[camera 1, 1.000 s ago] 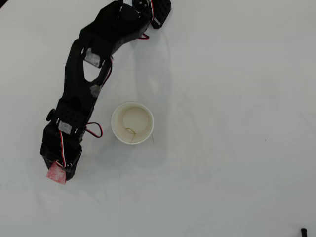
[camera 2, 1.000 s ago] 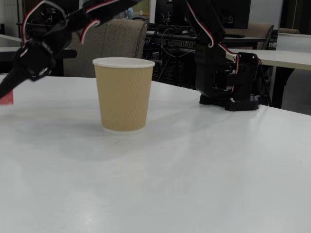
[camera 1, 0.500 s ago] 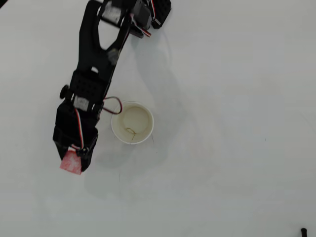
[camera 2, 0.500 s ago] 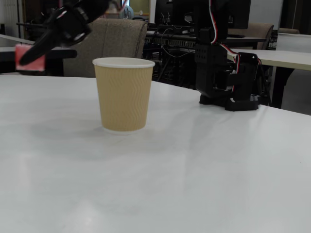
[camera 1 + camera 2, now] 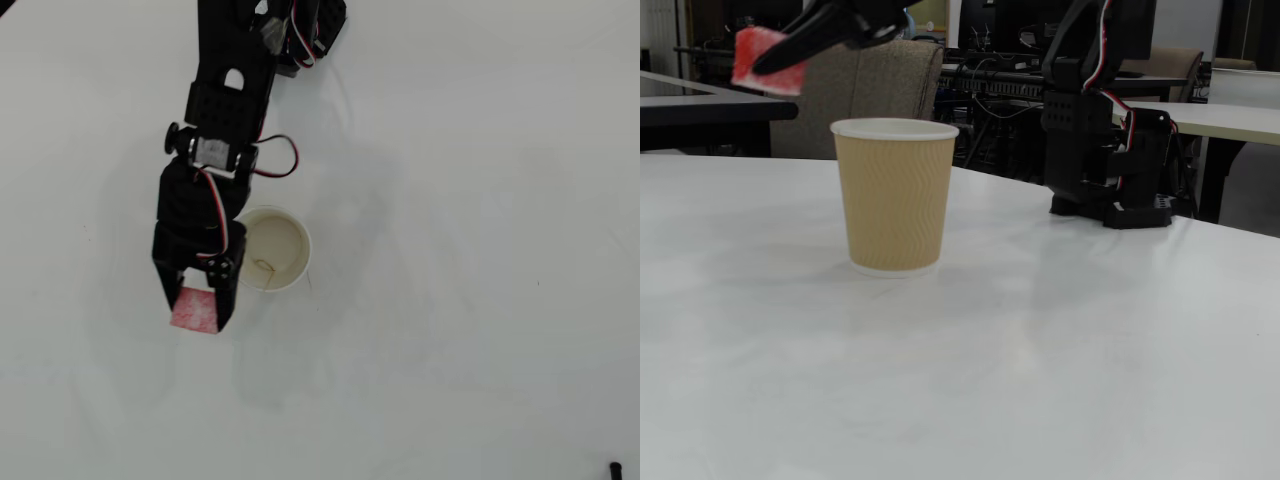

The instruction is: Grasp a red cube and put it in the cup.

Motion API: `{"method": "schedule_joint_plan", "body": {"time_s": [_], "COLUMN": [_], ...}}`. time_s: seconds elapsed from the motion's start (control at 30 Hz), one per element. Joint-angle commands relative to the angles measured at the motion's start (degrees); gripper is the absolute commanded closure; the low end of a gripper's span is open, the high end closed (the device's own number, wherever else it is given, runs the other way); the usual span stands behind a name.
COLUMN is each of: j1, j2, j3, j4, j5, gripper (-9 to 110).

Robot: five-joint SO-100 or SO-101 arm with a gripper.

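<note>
Here one pincer [image 5: 196, 308] grips one red cube [image 5: 195, 310] aloft, beside one cup [image 5: 268, 249].

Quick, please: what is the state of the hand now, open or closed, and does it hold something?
Hand: closed on the red cube, held in the air, above the rim height of the cup.

Arm [image 5: 222, 110]: black plastic links throughout, blocky segments with boxy servo housings. One upper link has a small cut-out opening seen in the overhead view. A round black knob projects from one side at the wrist joint. Red, white and black servo leads run along the links, one red lead looping free at the side.

Hand [image 5: 197, 305]: two black tapered fingers.

Base [image 5: 1110, 175]: black block with mounted servos, red and white wiring.
</note>
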Motion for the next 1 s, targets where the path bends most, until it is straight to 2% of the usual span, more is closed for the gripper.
{"method": "schedule_joint_plan", "body": {"time_s": [0.0,0.37,0.73,0.97], "j1": [-1.93,-8.96,-13.10,-11.69], "j2": [8.96,23.55,27.42,29.79], "j3": [1.58,11.51,12.83,12.92], "j4": [0.09,4.39,7.73,12.92], "j5": [0.35,0.44,0.79,0.97], "gripper": [96,96,96,96]}}
